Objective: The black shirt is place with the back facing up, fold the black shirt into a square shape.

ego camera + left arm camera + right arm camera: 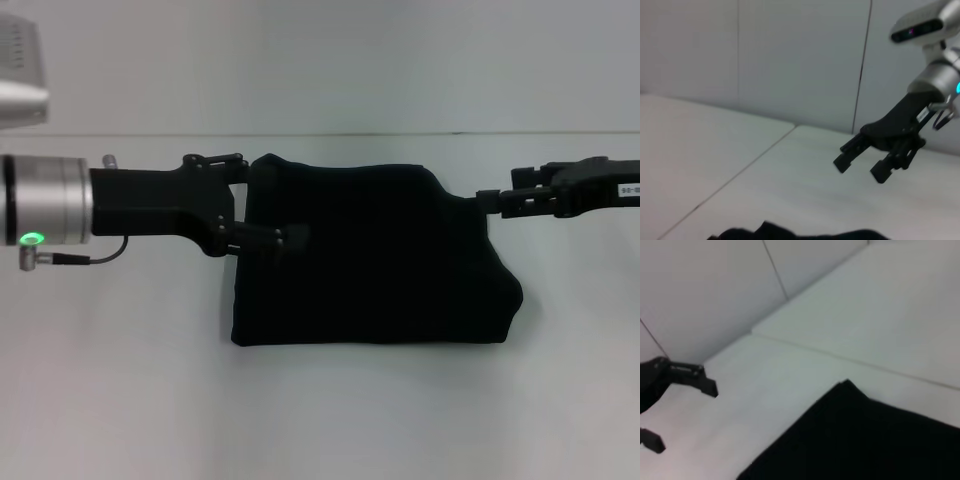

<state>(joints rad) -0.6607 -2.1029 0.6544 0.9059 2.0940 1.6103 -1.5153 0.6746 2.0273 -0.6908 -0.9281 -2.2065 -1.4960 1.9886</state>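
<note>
The black shirt (370, 255) is looking like soft, matt cloth, lying on a smooth, pale, matt table (320, 410). The left gripper (262, 200) and right gripper (487, 201) are showing matt black hard plastic, the left arm's wrist (45, 200) gleaming as brushed metal.

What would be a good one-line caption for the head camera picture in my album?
A folded black shirt lies on a white table, with the left gripper at one side edge and the right gripper at the other.

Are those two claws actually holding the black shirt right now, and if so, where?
Neither seems to hold it. The right gripper hangs open above the table, off the black shirt. The left gripper sits open at the shirt's left edge, pinching no cloth.
</note>
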